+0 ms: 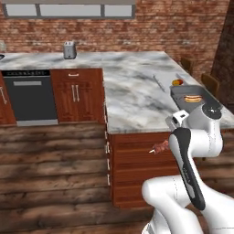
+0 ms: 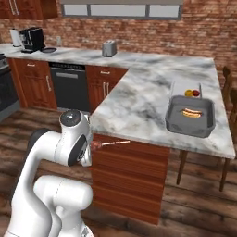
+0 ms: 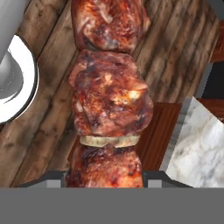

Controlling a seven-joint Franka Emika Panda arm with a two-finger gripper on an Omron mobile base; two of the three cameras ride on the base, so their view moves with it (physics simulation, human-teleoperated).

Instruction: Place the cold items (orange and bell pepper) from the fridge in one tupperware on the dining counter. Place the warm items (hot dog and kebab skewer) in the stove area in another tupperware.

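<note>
- Kebab skewer (image 3: 109, 100), a row of charred reddish-brown meat chunks with a pale onion ring threaded between two of them, sits in our pincer (image 3: 103, 178), whose jaws are closed on the meat near one end.
- From the right base view we see the thin wooden stick of the skewer (image 2: 111, 143) poking out sideways from the hand, just below the edge of the grey-veined marble tabletop (image 2: 139, 102) and above the plank floor.
- On that tabletop stands a dark grey rectangular tupperware (image 2: 172, 121) that already holds a hot dog in a bun (image 2: 191, 113); we judge this to be the container for the warm items, so the skewer belongs there.
- Just behind it a second, paler container (image 2: 175, 86) holds the orange (image 2: 188, 93) and a red item (image 2: 196, 92), likely the bell pepper.
- We judge the skewer light but awkward: long, stiff along the stick, soft and greasy on the meat, so it may rotate or slip in the grip.
- Holding a meat chunk gives the jaws more to bite on than the thin stick, but we should keep the swing up to the tupperware slow and the skewer level.
</note>
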